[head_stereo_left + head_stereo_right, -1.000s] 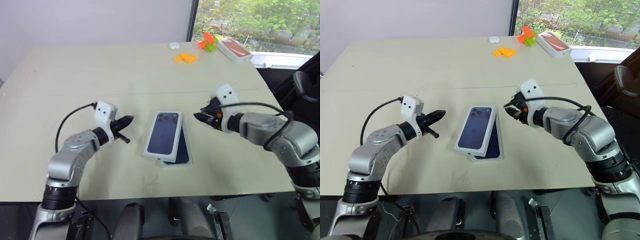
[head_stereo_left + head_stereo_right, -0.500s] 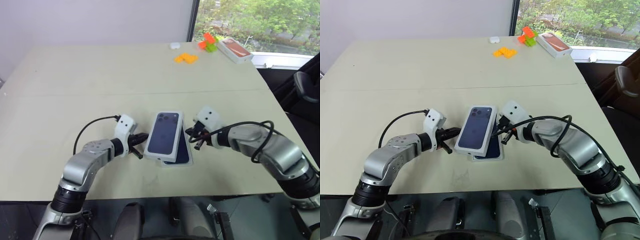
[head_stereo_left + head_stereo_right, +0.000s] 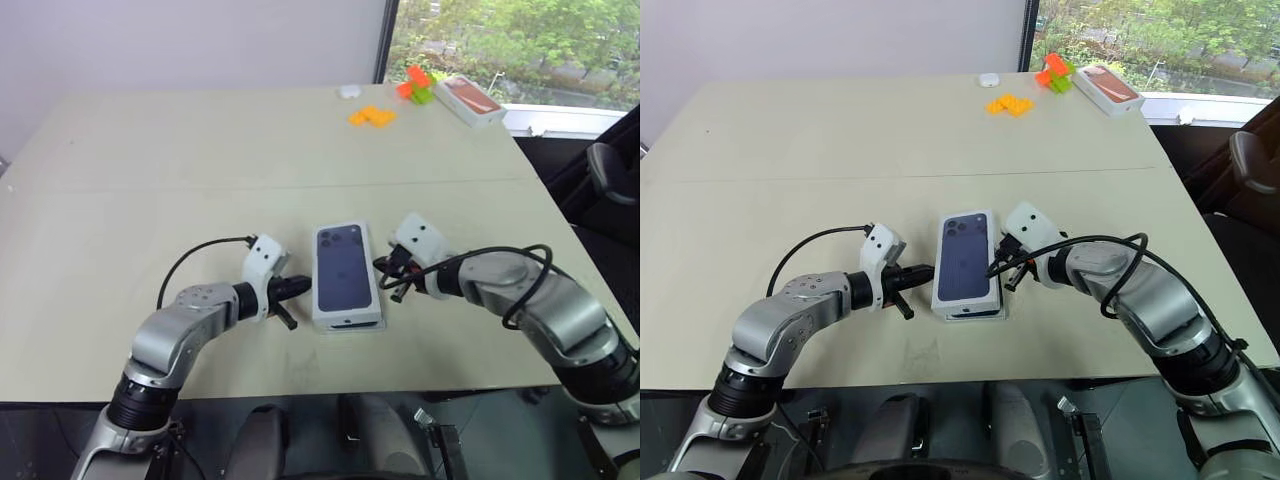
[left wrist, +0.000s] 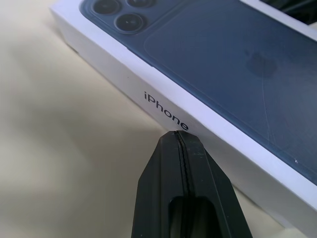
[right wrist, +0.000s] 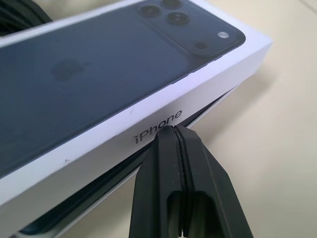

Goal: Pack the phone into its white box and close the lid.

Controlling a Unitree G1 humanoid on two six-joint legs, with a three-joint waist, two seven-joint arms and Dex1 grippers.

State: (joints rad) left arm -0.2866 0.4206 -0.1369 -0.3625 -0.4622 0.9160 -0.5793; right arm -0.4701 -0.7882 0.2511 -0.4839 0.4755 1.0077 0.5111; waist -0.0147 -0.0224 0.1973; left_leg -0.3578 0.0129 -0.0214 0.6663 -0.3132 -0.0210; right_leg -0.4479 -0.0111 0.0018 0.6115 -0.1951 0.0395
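With the lid (image 3: 346,273) now roughly lined up over the white box (image 5: 163,163) between them, the closed, empty left gripper (image 3: 296,285) and right gripper (image 3: 384,266) press its sides; seating it fully remains.

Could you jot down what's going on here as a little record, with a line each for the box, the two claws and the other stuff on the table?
lid: white rectangular lid printed with a dark blue phone picture, resting on the box base, not fully seated
left gripper: shut, tip against the lid's side wall
right gripper: shut, tip against the opposite side wall
table: pale beige tabletop
far edge: orange-topped box, orange and green blocks
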